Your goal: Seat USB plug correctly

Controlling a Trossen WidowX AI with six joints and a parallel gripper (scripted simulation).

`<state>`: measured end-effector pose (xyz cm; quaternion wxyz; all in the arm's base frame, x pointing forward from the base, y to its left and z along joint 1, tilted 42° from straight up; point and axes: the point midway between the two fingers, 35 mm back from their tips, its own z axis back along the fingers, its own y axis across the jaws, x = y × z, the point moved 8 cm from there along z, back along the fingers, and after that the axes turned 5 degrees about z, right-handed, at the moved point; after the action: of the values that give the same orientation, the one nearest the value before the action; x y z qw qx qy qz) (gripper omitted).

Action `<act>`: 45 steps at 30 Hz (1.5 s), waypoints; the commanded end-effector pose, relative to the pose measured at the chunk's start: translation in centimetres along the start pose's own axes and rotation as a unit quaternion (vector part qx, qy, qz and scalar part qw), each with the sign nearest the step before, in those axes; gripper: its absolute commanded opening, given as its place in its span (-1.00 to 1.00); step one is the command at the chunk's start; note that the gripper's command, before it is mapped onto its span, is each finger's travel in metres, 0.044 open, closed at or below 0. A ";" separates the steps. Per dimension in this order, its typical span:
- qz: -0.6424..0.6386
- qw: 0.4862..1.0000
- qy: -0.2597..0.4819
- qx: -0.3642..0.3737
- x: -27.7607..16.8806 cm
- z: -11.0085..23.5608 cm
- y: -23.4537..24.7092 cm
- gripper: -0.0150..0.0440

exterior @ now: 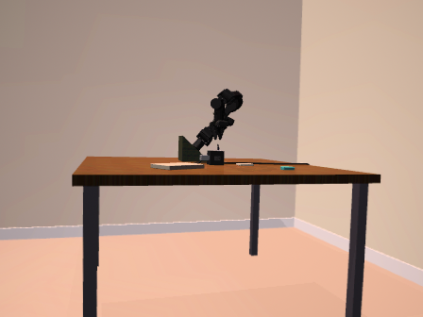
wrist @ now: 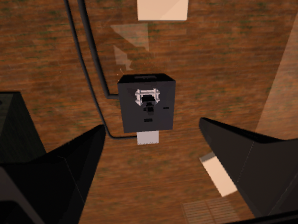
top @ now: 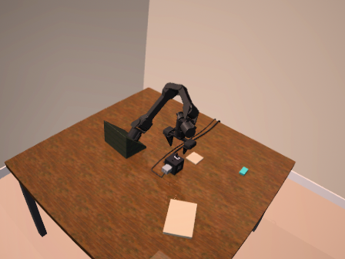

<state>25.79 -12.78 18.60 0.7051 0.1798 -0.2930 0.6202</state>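
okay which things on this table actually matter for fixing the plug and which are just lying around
For the job:
- black power cube
- dark USB plug with pale frame in its top socket
- open black gripper above it

Lying about:
- large tan pad
- small tan pad
- teal block
- dark wedge stand
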 end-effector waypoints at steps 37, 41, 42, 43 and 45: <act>0.002 1.000 -0.017 -0.001 -0.2 -3.0 0.0 1.00; 0.002 1.000 -0.017 -0.001 -0.2 -3.0 0.0 1.00; 0.002 1.000 -0.017 -0.001 -0.2 -3.0 0.0 1.00; 0.002 1.000 -0.015 -0.001 -0.3 -2.9 0.0 0.91; 0.002 1.000 -0.015 -0.001 -0.3 -2.9 0.0 0.73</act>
<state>26.33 -11.22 16.21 0.6994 0.1884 -0.3046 0.6185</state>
